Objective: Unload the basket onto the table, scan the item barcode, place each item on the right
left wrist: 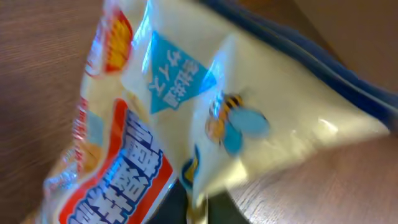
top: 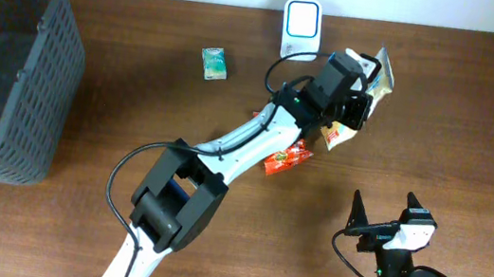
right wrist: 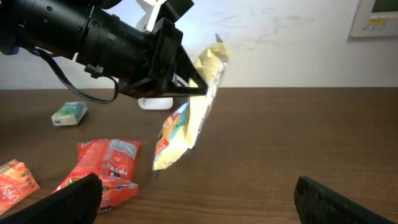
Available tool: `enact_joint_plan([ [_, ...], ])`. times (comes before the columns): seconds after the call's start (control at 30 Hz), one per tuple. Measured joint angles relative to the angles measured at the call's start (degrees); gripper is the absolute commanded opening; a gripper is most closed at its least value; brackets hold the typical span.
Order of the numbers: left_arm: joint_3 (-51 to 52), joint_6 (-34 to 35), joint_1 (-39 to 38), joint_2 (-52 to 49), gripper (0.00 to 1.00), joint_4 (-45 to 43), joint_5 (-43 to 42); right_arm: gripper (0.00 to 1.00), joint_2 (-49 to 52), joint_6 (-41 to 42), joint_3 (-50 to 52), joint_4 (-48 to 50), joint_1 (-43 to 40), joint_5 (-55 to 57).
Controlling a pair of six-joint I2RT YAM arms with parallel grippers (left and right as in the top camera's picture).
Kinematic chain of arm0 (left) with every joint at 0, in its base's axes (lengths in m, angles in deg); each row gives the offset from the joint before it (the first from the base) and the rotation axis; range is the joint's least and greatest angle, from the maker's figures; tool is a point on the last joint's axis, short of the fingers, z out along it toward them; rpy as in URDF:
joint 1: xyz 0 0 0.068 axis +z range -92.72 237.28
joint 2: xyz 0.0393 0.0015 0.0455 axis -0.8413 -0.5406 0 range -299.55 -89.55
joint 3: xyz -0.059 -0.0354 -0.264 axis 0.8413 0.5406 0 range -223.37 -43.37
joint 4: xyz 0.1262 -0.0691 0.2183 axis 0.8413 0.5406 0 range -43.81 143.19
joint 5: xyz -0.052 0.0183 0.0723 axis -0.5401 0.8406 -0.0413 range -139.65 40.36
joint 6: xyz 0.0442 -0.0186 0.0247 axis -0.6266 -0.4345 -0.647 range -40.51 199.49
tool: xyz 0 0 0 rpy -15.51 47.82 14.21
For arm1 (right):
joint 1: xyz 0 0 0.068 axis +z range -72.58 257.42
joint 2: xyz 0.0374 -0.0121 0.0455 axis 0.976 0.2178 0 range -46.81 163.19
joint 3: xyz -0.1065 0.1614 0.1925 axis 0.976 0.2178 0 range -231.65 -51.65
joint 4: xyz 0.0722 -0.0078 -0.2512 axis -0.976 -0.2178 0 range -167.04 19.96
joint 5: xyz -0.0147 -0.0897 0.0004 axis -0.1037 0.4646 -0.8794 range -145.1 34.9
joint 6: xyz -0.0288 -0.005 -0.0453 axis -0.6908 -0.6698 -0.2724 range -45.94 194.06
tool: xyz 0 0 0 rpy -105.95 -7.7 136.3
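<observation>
A yellow snack bag (top: 336,136) with red and blue print hangs in the air from my left gripper (top: 358,105), close in front of the white scanner (top: 302,21) at the table's back edge. In the left wrist view the bag (left wrist: 186,93) fills the frame, blurred, and its edge runs down between the dark jaws of the left gripper (left wrist: 202,205). The right wrist view shows the bag (right wrist: 186,127) dangling off the table from that gripper (right wrist: 193,84). My right gripper (top: 385,219) rests near the front edge, open and empty (right wrist: 199,199).
A red packet (top: 287,158) lies under the left arm, with a small orange one (right wrist: 12,180) beside it. Left of the scanner lies a small green pack (top: 215,63). A dark mesh basket (top: 7,69) stands at the far left.
</observation>
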Motion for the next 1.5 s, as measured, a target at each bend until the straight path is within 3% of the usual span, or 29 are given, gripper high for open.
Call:
enact_joint_plan([
  [0.13,0.00,0.31,-0.11,0.00,0.40,-0.31,-1.44,0.98,0.00,0.00,0.00,0.00,0.00,0.00],
  [0.37,0.00,0.17,1.68,0.59,0.40,0.33,-2.54,0.98,0.00,0.02,0.00,0.00,0.00,0.00],
  [0.57,-0.04,-1.57,7.32,10.01,0.43,10.21,1.27,0.98,-0.02,-0.02,0.00,0.00,0.00,0.00],
  [0.8,-0.90,-4.07,11.87,27.87,1.00,34.45,16.92,0.99,-0.02,0.02,0.00,0.00,0.00,0.00],
  [0.97,-1.16,-4.37,16.68,29.86,0.99,50.66,21.66,0.98,0.00,0.00,0.00,0.00,0.00,0.00],
  [1.07,-0.94,-4.28,20.26,29.46,0.99,55.41,22.58,0.98,0.00,0.04,0.00,0.00,0.00,0.00],
  [1.23,-0.90,-4.07,25.83,29.46,0.99,60.48,22.71,0.98,-0.02,0.00,0.00,0.00,0.00,0.00],
  [1.5,-0.90,-3.89,28.09,29.46,0.99,63.10,24.70,0.98,0.00,0.00,0.00,0.00,0.00,0.00],
])
